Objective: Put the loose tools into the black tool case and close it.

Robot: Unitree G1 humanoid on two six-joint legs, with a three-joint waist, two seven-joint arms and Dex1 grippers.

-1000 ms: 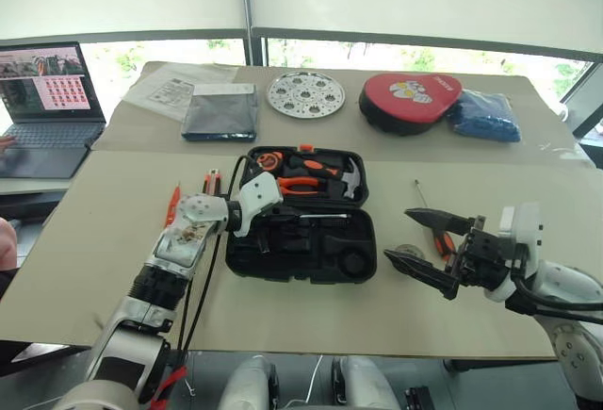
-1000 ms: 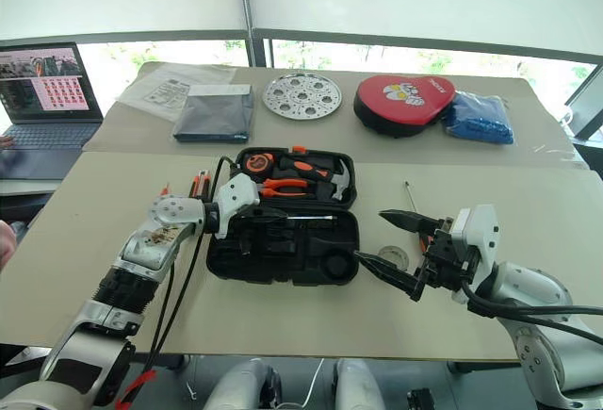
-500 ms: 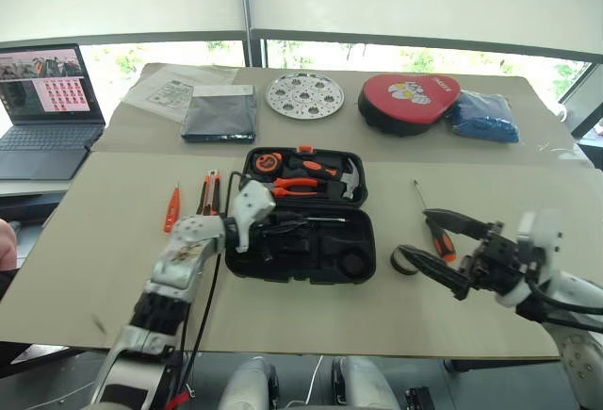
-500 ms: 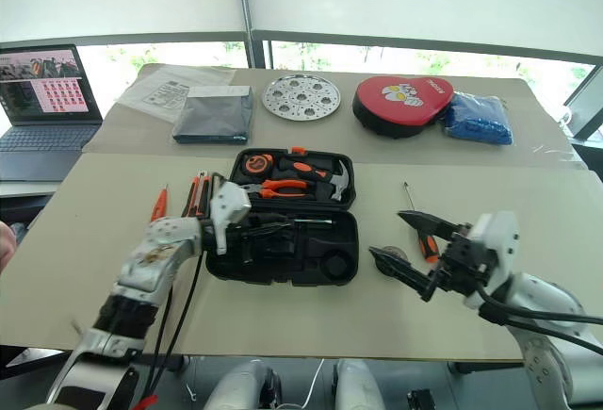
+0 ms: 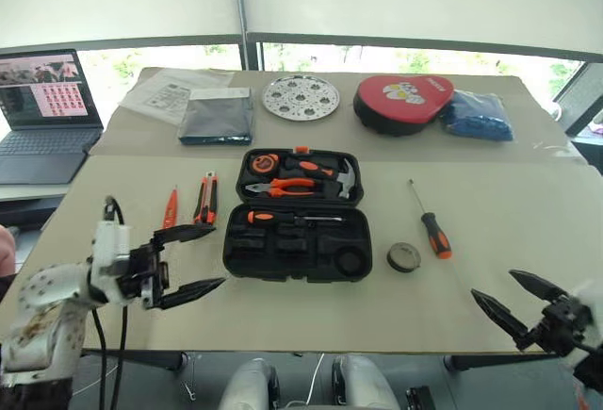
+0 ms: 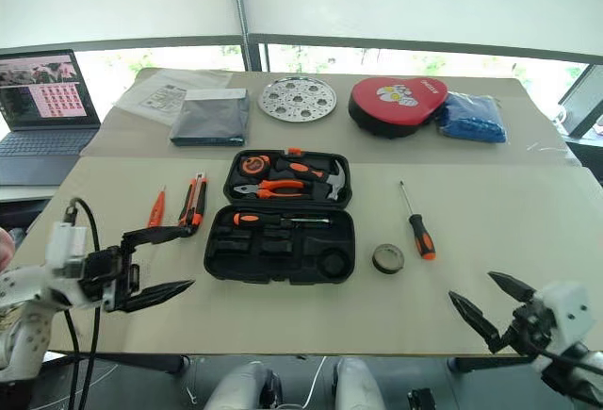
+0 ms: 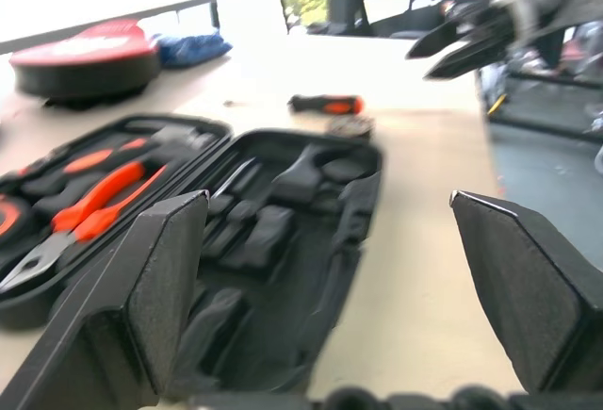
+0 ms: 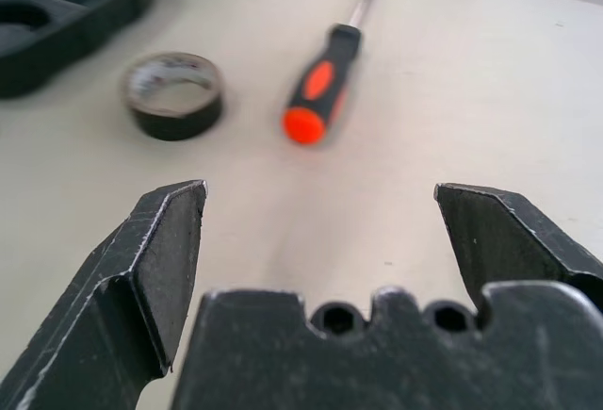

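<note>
While loose: four tools (image 5: 434,232)

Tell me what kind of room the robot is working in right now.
Probably an office or lab set up for testing, not a workshop. A laptop sits open on a side desk, a long window with white blinds runs behind, and the paper-covered table holds laid-out props around the open black tool case.

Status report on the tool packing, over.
Left gripper and right gripper open, empty. One screwdriver in the open tool case; four tools on the table. Nothing blocking.
</note>
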